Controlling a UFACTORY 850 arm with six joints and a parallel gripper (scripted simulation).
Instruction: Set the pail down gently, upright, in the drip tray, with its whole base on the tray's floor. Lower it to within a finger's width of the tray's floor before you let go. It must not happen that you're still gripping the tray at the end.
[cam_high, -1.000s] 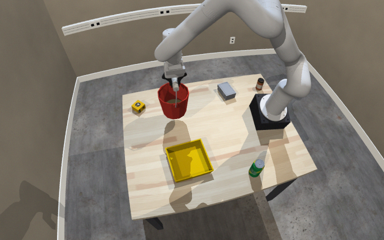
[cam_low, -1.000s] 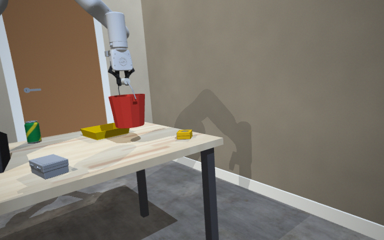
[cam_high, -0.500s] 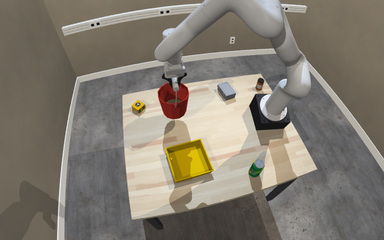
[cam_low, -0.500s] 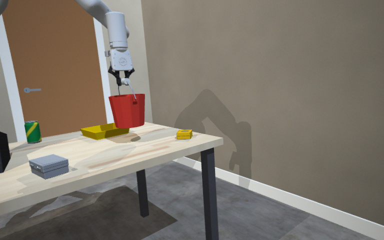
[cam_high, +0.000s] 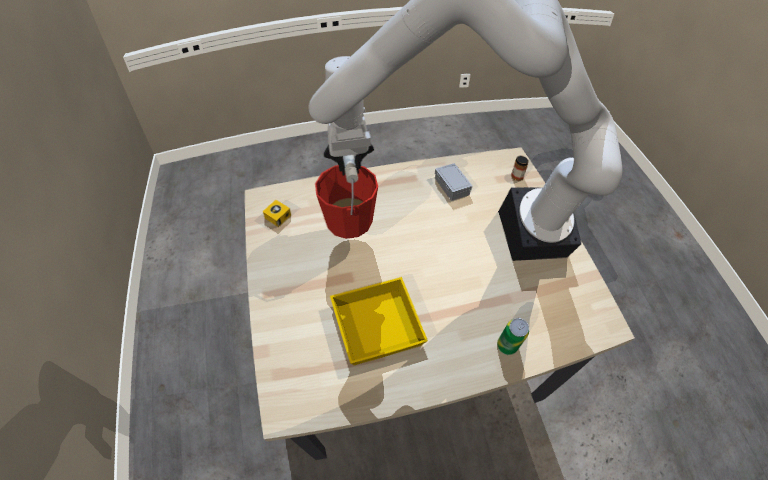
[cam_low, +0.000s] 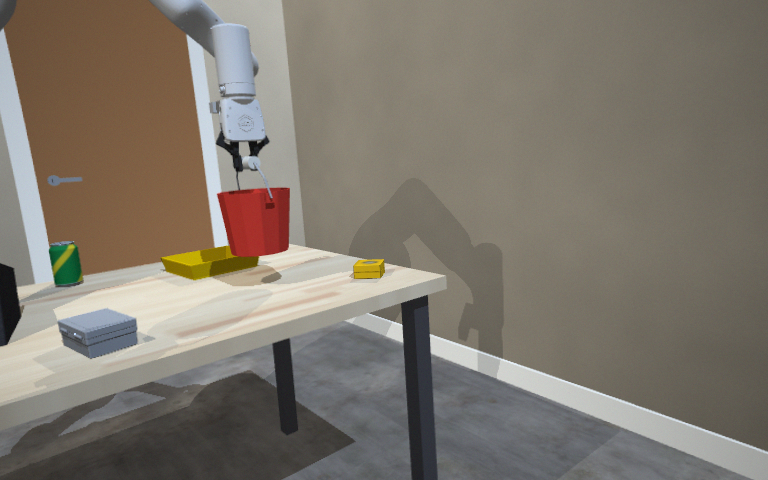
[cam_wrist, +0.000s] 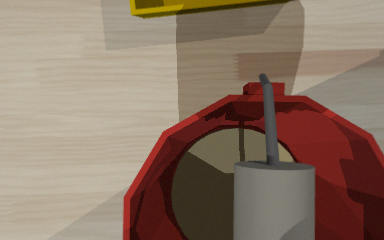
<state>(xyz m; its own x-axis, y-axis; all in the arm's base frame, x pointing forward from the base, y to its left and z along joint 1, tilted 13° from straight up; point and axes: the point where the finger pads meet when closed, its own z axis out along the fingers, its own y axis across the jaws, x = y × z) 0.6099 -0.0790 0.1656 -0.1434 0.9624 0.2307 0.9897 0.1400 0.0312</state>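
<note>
A red pail (cam_high: 346, 202) hangs upright in the air by its grey wire handle, well above the table top. My gripper (cam_high: 351, 165) is shut on the handle's grey grip, right above the pail's mouth; it also shows in the exterior view (cam_low: 244, 160) above the pail (cam_low: 254, 220). The wrist view looks down into the pail (cam_wrist: 250, 170), with the grey grip (cam_wrist: 274, 200) in front. The yellow drip tray (cam_high: 377, 319) lies flat and empty on the table, some way nearer the front edge than the pail. Its edge shows at the top of the wrist view (cam_wrist: 200, 6).
A small yellow box (cam_high: 276, 213) lies to the pail's left. A grey case (cam_high: 453, 181) and a small brown jar (cam_high: 519, 167) stand at the back. The arm's black base (cam_high: 538, 226) is at the right, and a green can (cam_high: 513, 335) stands at the front right.
</note>
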